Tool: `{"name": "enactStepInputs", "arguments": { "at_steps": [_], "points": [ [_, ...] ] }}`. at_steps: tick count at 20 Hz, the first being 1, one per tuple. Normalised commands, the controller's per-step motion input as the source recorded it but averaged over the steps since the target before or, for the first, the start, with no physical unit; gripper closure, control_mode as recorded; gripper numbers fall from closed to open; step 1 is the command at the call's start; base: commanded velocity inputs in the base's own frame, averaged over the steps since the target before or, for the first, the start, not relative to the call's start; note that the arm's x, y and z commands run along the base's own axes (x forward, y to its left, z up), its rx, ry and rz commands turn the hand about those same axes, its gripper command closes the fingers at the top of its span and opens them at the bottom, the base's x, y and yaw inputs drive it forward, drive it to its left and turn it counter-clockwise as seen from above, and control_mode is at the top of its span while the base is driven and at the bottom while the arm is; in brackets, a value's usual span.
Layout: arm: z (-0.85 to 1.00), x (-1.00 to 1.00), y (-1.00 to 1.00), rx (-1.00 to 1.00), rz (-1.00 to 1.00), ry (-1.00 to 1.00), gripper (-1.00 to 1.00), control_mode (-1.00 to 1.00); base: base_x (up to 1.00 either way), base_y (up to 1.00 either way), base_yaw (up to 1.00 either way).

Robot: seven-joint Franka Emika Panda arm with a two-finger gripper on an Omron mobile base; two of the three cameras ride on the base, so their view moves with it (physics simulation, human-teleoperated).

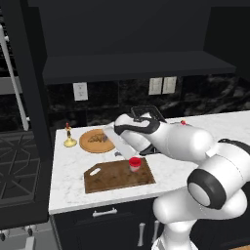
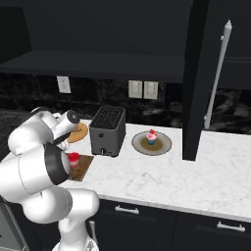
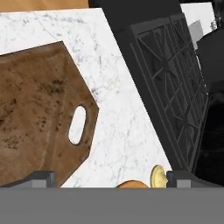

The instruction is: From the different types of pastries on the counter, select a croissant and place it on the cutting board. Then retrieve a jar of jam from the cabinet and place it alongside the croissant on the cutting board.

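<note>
The gripper (image 3: 107, 178) was seen wide open and empty over the cutting board (image 1: 114, 178), with the jar of jam (image 1: 135, 164) standing on the board's far right corner.

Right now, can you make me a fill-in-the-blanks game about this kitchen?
1. The jar of jam with the red lid stands on the ____.
2. The cupcake has ____ frosting.
3. The toaster stands between the round wooden plate and the ____.
4. The robot's fingers are ____, holding nothing.

Missing words: cutting board; pink; cupcake; open
</note>
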Motion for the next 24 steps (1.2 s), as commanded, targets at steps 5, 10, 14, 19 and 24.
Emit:
{"name": "enactStepInputs", "arguments": {
  "at_steps": [5,10,14,19,24],
  "points": [
    [0.15,0.12,0.00,0.00,0.02,0.03,-1.00,-1.00,0.00,0.00,0.00],
    [0.49,0.27,0.00,0.00,0.06,0.15,-1.00,-1.00,0.00,0.00,0.00],
    [0.79,0.03,0.00,-0.01,0.09,0.06,-1.00,-1.00,0.00,0.00,0.00],
    [0.65,0.02,0.07,-0.03,0.10,0.08,-1.00,-1.00,0.00,0.00,0.00],
    [-0.04,0.05,0.24,-0.12,0.12,-0.04,-1.00,-1.00,0.00,0.00,0.00]
  ]
}}
